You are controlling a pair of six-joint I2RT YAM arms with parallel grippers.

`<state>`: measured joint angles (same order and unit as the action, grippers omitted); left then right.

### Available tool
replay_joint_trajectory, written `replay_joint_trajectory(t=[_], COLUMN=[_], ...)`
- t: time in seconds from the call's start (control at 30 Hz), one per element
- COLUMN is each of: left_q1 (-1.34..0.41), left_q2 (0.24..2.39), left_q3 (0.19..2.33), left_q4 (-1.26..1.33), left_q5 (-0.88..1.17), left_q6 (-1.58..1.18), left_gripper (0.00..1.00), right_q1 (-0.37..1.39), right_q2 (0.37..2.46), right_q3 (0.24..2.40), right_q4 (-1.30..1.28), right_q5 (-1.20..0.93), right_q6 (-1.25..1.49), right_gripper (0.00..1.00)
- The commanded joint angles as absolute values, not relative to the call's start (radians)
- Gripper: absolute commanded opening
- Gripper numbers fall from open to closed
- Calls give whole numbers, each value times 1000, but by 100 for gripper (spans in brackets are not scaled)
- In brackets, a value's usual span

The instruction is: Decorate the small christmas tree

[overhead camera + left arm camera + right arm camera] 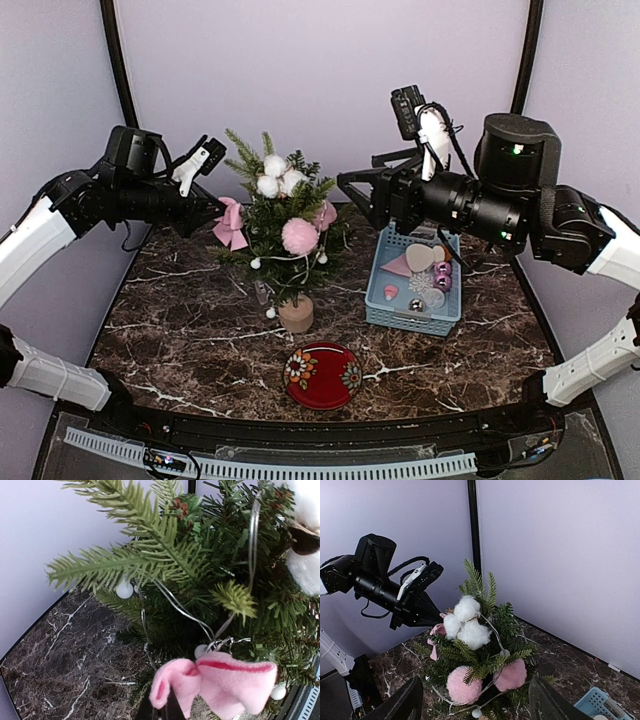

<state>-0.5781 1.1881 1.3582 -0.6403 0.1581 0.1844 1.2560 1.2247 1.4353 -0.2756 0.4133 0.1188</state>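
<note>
Centre frame, small christmas tree on worktop, basket to its right, plate below it, bow at its left side.

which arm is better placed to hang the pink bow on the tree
Left. The left gripper is shut on the pink bow, right at the small christmas tree's left-side branches. The right gripper is open and empty, facing the tree from the other side.

The small christmas tree stands mid-table on a wooden stump, carrying white pompoms and a pink pompom. At its 9 o'clock the left gripper pinches a pink bow. At 2 o'clock hovers the right gripper, jaws spread. A blue basket sits at 3 o'clock and a red plate at 6 o'clock.
</note>
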Motion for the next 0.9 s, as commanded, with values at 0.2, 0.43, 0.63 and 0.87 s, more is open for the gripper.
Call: replay_joint_trajectory(t=[0.2, 0.43, 0.63, 0.87], left_q1=[-561, -561, -561, -561], left_q2=[1264, 1304, 1335, 1368], left_q3=[1425, 1438, 1444, 1446], left_q4=[-602, -570, -552, -546], left_q5=[172, 197, 239, 269], left_q6=[235, 265, 287, 308], left_gripper=[0, 0, 0, 0], right_q1=[1250, 1250, 1250, 1249], right_q2=[1224, 1241, 1260, 1265], right_q3=[1430, 1424, 1432, 1426], right_q4=[-214, -200, -199, -186], right_q5=[402, 378, 366, 360], right_q6=[139, 152, 154, 159], right_gripper=[74, 74, 75, 75])
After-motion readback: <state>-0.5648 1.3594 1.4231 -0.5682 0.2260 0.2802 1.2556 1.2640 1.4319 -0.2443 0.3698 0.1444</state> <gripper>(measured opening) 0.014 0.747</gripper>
